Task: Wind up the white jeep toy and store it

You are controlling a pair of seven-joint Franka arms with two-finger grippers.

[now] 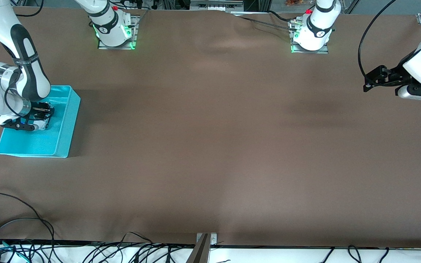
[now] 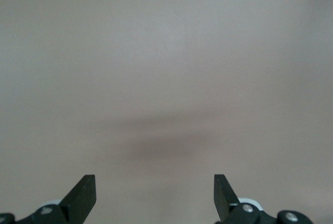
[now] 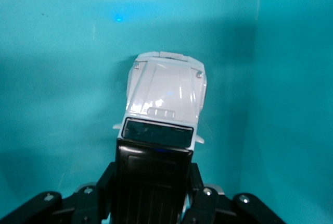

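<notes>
Right wrist view: one white jeep toy (image 3: pixel 164 125), one cyan bin (image 3: pixel 62 78).

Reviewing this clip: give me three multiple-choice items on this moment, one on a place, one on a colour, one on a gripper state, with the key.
1. Where is the white jeep toy?
A. On bare table
B. In the bin, held by the right gripper
C. Under the left gripper

2. The bin's colour?
A. Cyan
B. Red
C. Yellow

3. The left gripper, over bare table, is:
A. Shut on the jeep
B. Shut, empty
C. Open, empty

Key: 1 B, cyan walls surround the clamped jeep; 2 A, seen in both views; 3 C, its fingers stand apart with nothing between.
</notes>
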